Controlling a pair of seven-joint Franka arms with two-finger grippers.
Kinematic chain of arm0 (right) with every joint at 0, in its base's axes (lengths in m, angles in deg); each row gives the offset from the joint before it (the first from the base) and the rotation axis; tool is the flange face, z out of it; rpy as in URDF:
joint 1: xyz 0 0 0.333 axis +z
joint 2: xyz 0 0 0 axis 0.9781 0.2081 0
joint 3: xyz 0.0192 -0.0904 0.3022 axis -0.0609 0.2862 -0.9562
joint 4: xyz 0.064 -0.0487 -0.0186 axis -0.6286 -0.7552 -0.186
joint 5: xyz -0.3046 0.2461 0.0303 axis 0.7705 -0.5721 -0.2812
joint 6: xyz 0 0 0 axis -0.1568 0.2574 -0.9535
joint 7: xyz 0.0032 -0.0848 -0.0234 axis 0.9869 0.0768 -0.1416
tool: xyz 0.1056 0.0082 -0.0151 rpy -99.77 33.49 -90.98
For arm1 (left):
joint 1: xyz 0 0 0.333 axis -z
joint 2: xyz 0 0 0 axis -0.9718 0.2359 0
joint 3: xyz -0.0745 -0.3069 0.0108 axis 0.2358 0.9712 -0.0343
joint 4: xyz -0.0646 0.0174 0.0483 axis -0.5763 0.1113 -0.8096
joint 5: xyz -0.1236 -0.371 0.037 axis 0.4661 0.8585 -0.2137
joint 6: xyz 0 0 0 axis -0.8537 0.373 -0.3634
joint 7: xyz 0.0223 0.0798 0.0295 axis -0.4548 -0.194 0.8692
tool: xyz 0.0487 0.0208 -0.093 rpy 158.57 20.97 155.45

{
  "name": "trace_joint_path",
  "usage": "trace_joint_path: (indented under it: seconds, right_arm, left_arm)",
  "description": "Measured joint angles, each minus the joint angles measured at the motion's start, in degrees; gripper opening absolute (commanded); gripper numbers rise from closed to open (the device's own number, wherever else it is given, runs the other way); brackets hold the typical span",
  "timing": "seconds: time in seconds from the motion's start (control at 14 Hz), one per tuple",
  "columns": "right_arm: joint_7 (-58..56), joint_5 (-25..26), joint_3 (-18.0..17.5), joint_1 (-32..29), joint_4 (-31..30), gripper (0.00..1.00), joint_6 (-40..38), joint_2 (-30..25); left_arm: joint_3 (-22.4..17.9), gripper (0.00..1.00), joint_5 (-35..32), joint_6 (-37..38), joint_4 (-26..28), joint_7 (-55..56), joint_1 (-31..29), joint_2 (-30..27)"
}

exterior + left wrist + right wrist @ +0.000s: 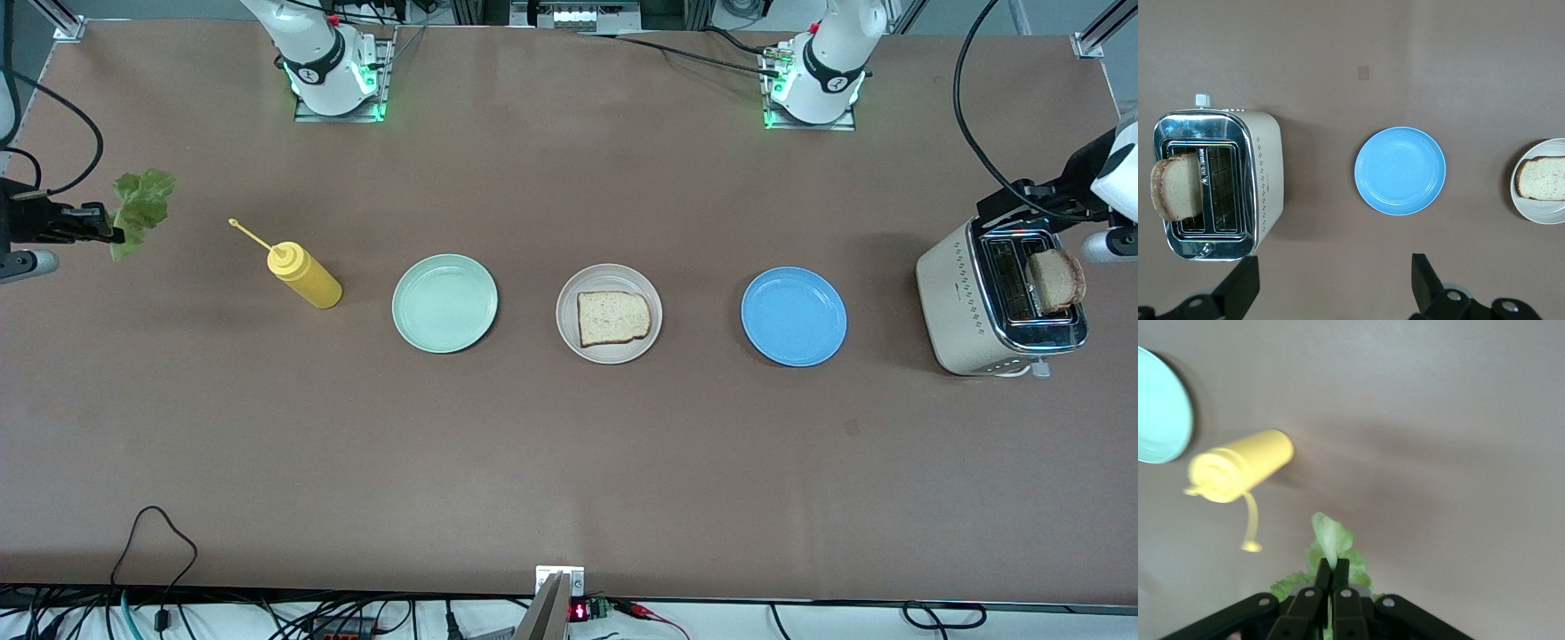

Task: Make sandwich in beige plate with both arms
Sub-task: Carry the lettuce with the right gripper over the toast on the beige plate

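Note:
The beige plate [569, 336] lies mid-table with one slice of bread [613, 317] on it; the plate [1542, 211] and slice [1543, 179] also show in the left wrist view. A second slice [1056, 280] stands up out of the toaster [956, 302]. My left gripper [1013, 206] hangs open and empty above the toaster [1265, 173], its fingers [1238, 287] spread wide. My right gripper [114, 236] is up over the right arm's end of the table, shut on a ruffled green lettuce leaf [140, 209], which is pinched between the fingers [1332, 568].
A yellow squeeze bottle [304, 276] lies beside a mint green plate [444, 302], between the lettuce and the beige plate. A blue plate [793, 316] sits between the beige plate and the toaster. Cables run along the table edge nearest the front camera.

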Motion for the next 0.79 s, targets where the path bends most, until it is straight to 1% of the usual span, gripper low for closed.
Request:
trace_joint_path:
  seconds: [0.14, 0.29, 0.43, 0.57, 0.64, 0.79]
  right_arm:
    - [8.2, -2.2, -2.1, 2.5, 1.5, 0.0, -1.4, 0.0]
    - [17.0, -5.1, -4.8, 4.6, 1.6, 0.0, -1.5, 0.1]
    - [26.2, -6.3, -6.8, 7.2, 1.6, 0.0, -1.5, 0.4]
    - [35.3, -7.4, -7.9, 10.8, 1.6, 0.0, -1.3, 0.9]
    - [39.8, -8.8, -8.3, 12.6, 1.6, 0.0, -0.8, 1.3]
    - [48.1, -10.6, -9.5, 15.4, 1.6, 0.0, 1.4, 2.4]
  left_arm:
    - [0.0, 1.0, 0.3, 0.0, 0.0, 0.0, 0.0, 0.0]
    - [0.0, 1.0, 1.4, 0.0, 0.0, 0.0, -0.1, 0.0]
    - [0.0, 1.0, 1.8, 0.0, 0.0, 0.0, -0.4, 0.0]
    - [0.0, 1.0, 1.8, 0.0, 0.0, 0.0, -0.6, 0.0]
    - [0.0, 1.0, 1.8, -0.1, 0.0, 0.0, -0.6, 0.0]
    - [0.0, 1.0, 1.8, -0.4, 0.0, 0.0, -0.6, 0.0]
